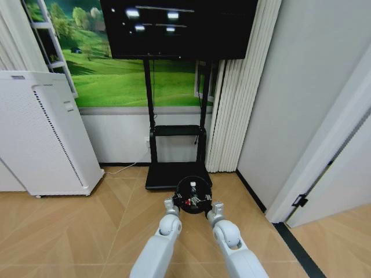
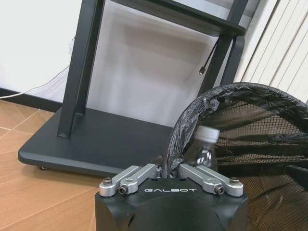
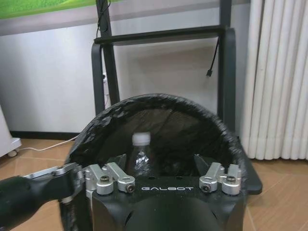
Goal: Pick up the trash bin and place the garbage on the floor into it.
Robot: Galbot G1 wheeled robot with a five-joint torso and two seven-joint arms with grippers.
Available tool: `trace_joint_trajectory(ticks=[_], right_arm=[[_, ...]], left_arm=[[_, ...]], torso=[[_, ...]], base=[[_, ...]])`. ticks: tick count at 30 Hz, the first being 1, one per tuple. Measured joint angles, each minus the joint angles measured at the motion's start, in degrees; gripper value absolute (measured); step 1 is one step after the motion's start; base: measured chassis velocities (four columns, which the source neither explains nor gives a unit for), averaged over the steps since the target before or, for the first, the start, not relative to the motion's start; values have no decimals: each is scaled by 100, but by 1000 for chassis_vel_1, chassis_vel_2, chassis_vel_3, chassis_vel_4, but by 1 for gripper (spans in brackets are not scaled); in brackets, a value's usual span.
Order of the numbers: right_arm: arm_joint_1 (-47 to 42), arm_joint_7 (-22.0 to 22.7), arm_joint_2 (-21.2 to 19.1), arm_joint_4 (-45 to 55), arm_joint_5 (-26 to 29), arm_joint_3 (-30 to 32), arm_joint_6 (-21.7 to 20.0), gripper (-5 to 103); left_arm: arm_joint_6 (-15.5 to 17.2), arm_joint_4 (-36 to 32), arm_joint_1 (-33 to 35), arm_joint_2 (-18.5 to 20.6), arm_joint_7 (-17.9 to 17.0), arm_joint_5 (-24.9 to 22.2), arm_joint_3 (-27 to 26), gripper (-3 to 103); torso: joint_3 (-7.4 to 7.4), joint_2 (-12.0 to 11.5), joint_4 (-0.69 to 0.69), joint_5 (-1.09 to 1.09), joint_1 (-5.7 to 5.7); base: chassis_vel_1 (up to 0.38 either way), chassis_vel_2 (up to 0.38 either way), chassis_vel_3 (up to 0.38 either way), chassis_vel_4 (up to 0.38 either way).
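Left gripper [image 1: 172, 204] clamps trash bin [image 1: 193, 196] rim

The trash bin [image 1: 193, 196] sits on the floor [image 1: 87, 231] just in front of the TV stand base [image 1: 174, 175], between the two hands. The left hand [image 1: 171, 205] is at the bin's left rim, the right hand [image 1: 215, 209] over its opening. Into the bin drops a plastic bottle [image 3: 141, 156], with small litter pieces [image 1: 194, 198] beside it. The TV [image 1: 178, 28] hangs above the stand; the white appliance [image 1: 43, 133] stands well to the left, against the wall.
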Motion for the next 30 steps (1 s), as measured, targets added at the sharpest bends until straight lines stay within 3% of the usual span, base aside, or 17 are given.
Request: trace_joint_trajectory(ticks=[1, 5, 9, 14, 19, 23, 30], right_arm=[[-9, 69, 20, 9, -15, 60, 67, 87], [-98, 265, 11, 241, 117, 242, 130, 99], [-322, 340, -67, 359, -37, 529, 341, 100], [-525, 394, -80, 337, -328, 776, 533, 100], [-766, 482, -36, 346, -1001, 1074, 670, 100], [-988, 624, -17, 472, -1189, 1103, 740, 100], [-1237, 680, -21, 697, -1227, 1071, 691, 100]], left_arm=[[-1, -1, 2, 7, -1, 35, -3, 3], [-25, -100, 122, 84, 3, 268, -100, 3], [-142, -365, 372, 368, 45, 766, -307, 3], [-79, -753, 591, 701, -27, 709, -446, 3], [0, -1356, 1027, 1220, -114, 612, -740, 3], [30, -1742, 1383, 1421, -128, 575, -941, 3], [31, -1934, 1567, 1394, -130, 577, -1070, 3]], torso=[[0, 0, 0, 0, 0], [0, 0, 0, -1, 0], [-1, 0, 0, 0, 0], [-1, 0, 0, -1, 0], [-1, 0, 0, 0, 0], [-1, 0, 1, 0, 0], [-1, 0, -1, 0, 0]], base=[[0, 0, 0, 0], [0, 0, 0, 0], [0, 0, 0, 0], [0, 0, 0, 0], [0, 0, 0, 0], [0, 0, 0, 0], [26, 17, -25, -18]])
